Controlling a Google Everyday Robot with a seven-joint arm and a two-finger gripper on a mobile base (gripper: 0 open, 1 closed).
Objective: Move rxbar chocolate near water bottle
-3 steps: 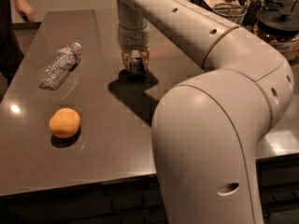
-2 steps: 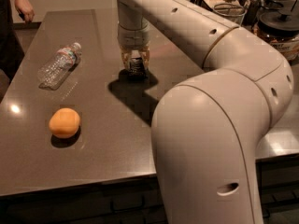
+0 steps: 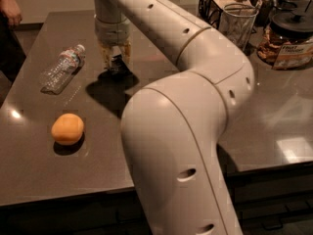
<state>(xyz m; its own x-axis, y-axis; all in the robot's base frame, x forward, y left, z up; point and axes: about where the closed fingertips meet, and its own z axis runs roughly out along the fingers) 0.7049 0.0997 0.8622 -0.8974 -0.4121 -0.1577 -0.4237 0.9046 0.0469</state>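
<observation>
My gripper (image 3: 116,62) hangs from the arm that comes down at the back middle of the dark table (image 3: 44,175). Its fingers (image 3: 104,58) stand on either side of a small dark bar, the rxbar chocolate (image 3: 118,65), and are shut on it just above the table top. The water bottle (image 3: 61,68), clear and crinkled with a white cap, lies on its side to the left of the gripper, a short gap away. Only part of the bar is hidden by the fingers.
A round orange fruit (image 3: 67,129) lies in front of the bottle. A wire mesh cup (image 3: 238,23), a black wire basket (image 3: 215,4) and lidded jars (image 3: 288,38) stand at the back right. A person's hand (image 3: 10,9) is at the far left edge.
My gripper has moved left across the table with the dark bar in it, closing most of the gap to the water bottle. The bottle and the orange have not moved.
</observation>
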